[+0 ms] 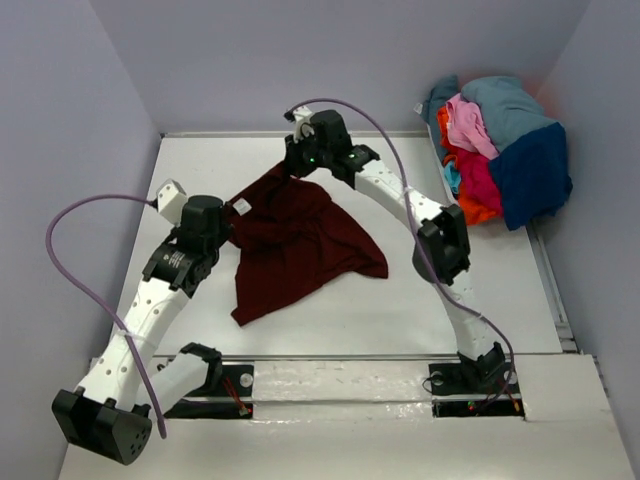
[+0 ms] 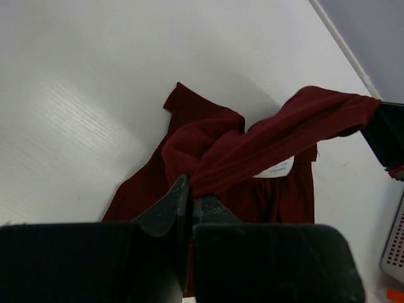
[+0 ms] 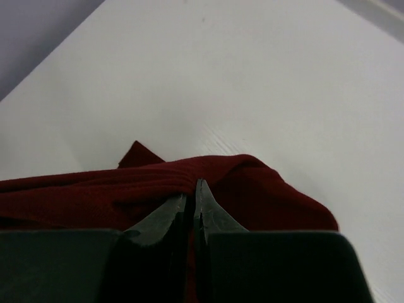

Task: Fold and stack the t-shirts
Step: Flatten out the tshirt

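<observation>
A dark maroon t-shirt (image 1: 300,240) hangs crumpled between both arms over the white table (image 1: 450,310), its lower part trailing on the surface. My left gripper (image 1: 233,212) is shut on the shirt's collar edge beside the white label (image 2: 274,168); in the left wrist view the gripper (image 2: 190,189) pinches a fold of maroon cloth (image 2: 265,139). My right gripper (image 1: 295,165) is shut on the far end of the same edge, which is stretched taut between the two. In the right wrist view the gripper (image 3: 192,192) bites the ribbed maroon cloth (image 3: 95,189).
A heap of other t-shirts (image 1: 500,150), pink, teal-blue, navy and red-orange, lies at the back right corner against the wall. Lavender-grey walls close in the table's left, back and right sides. A purple cable (image 1: 75,260) loops off the left arm.
</observation>
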Controlling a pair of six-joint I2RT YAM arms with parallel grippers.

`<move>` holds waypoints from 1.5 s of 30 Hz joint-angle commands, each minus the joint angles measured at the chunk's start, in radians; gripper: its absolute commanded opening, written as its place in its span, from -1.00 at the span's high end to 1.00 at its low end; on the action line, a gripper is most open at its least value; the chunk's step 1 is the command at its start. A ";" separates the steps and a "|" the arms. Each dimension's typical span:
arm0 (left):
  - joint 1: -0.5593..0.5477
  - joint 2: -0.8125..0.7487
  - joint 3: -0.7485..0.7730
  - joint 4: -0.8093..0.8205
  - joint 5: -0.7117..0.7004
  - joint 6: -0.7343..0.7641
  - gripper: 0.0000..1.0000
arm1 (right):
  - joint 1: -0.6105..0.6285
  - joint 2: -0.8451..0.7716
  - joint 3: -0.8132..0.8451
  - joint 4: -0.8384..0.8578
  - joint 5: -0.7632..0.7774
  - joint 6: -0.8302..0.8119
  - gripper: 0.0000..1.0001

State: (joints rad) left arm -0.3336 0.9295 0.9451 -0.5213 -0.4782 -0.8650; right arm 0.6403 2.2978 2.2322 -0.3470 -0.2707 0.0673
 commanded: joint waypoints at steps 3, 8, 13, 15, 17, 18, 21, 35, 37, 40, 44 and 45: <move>0.033 -0.044 -0.032 -0.233 -0.181 -0.292 0.89 | 0.039 0.215 0.253 0.143 -0.102 0.172 0.74; 0.089 0.067 0.038 -0.128 -0.184 -0.177 0.05 | 0.048 0.198 0.274 0.016 0.141 0.160 -1.00; 0.099 0.123 0.165 -0.031 -0.224 -0.057 -0.92 | -0.016 -0.116 -0.037 -0.139 0.363 0.224 -1.00; 0.099 0.158 0.246 0.045 -0.214 0.024 -0.98 | -0.083 -0.254 -0.188 -0.282 0.358 0.325 -1.00; 0.099 0.181 0.294 0.147 -0.150 0.295 -0.98 | -0.097 -0.372 -0.360 -0.302 0.361 0.345 -0.99; 0.099 0.199 0.329 0.272 0.001 0.531 -0.98 | -0.097 -0.503 -0.555 -0.275 0.392 0.341 -0.98; 0.081 0.297 0.438 0.331 0.398 0.791 -0.98 | -0.097 -0.679 -0.819 -0.212 0.354 0.403 -0.98; 0.013 0.594 0.458 0.156 0.495 0.494 -0.86 | -0.097 -0.838 -1.344 -0.015 0.278 0.592 -0.65; 0.013 0.623 0.469 0.146 0.487 0.439 -0.86 | -0.097 -0.825 -1.381 0.032 0.203 0.591 -0.66; 0.013 0.664 0.481 0.139 0.449 0.371 -0.86 | -0.097 -0.770 -1.379 0.085 0.191 0.582 -0.63; 0.013 0.692 0.466 0.161 0.447 0.313 -0.86 | -0.097 -0.683 -1.327 0.105 0.160 0.548 -0.49; 0.013 0.695 0.465 0.156 0.431 0.308 -0.86 | -0.097 -0.654 -1.320 0.114 0.150 0.542 -0.45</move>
State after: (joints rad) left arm -0.3241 1.6157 1.3918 -0.3847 -0.0139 -0.4706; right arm 0.5438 1.5723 0.8635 -0.3202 -0.0669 0.6411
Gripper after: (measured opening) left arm 0.931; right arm 0.761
